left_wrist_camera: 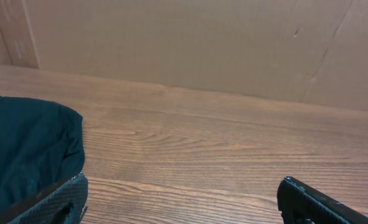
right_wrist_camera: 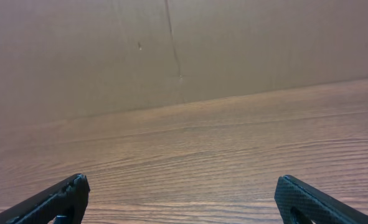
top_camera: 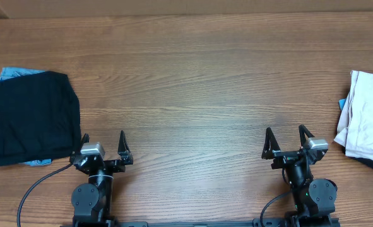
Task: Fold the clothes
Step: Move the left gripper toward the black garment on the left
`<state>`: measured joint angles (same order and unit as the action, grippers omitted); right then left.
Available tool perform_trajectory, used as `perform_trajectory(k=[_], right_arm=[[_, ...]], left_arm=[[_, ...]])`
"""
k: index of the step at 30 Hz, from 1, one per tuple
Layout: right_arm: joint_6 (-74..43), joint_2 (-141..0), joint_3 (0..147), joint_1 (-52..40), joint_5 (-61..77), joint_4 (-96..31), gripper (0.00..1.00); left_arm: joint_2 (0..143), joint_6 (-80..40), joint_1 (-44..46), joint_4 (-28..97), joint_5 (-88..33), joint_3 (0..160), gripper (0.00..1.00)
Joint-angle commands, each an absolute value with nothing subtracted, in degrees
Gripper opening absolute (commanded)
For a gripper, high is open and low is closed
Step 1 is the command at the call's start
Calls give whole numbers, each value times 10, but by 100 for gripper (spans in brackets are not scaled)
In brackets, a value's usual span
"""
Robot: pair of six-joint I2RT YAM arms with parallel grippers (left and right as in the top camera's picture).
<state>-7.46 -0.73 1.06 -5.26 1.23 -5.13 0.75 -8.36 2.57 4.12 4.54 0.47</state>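
The black garment (top_camera: 27, 118) lies folded in a flat square at the left edge of the table, on top of light-blue denim. It also shows at the left of the left wrist view (left_wrist_camera: 22, 152). My left gripper (top_camera: 103, 137) is open and empty near the front edge, just right of the garment's front corner. In its own view the left gripper (left_wrist_camera: 184, 196) has its fingers wide apart over bare wood. My right gripper (top_camera: 286, 135) is open and empty near the front edge on the right; its wrist view (right_wrist_camera: 184, 193) shows only bare wood between the fingers.
Light-blue jeans (top_camera: 9, 72) peek out from under the black garment. A pile of white and cream garments (top_camera: 366, 120) lies at the right edge. A cardboard wall (left_wrist_camera: 202, 43) stands behind the wooden table (top_camera: 192, 82).
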Motion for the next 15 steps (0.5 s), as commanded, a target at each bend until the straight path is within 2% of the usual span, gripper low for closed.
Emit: perform_trajectory(k=[1, 13, 15], right_arm=[[-74, -2, 5, -51, 9, -48, 100], [-74, -2, 5, -51, 9, -47, 100], [-74, -2, 5, -51, 9, -47, 100]], left_arm=[[3, -73, 22, 41, 38, 3, 100], [3, -70, 22, 41, 41, 3, 100], [3, -26, 22, 36, 78, 3, 100]])
